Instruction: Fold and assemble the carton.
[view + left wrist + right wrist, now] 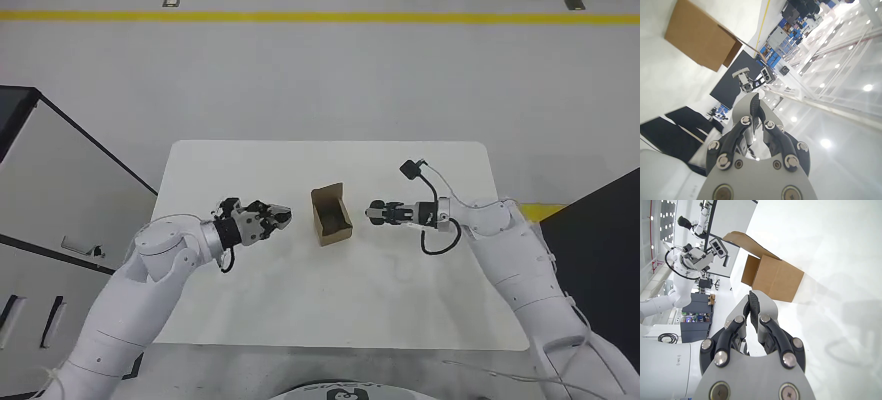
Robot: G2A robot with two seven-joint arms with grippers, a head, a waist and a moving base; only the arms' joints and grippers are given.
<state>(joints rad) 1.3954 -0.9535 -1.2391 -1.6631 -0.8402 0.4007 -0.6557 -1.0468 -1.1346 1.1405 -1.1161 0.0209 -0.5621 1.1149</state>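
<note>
On table middle, carton stands formed, top not yet closed; left claw, right claw pressed together, empty.

White glossy arms carry black cables; silver screws stud the grey right claw.

The carton sat on the table, pretty much mid-table. The left gripper hung at its 9 o'clock and the right gripper at its 3 o'clock. Both were near it but not touching, so the carton ended up right between them.
</note>
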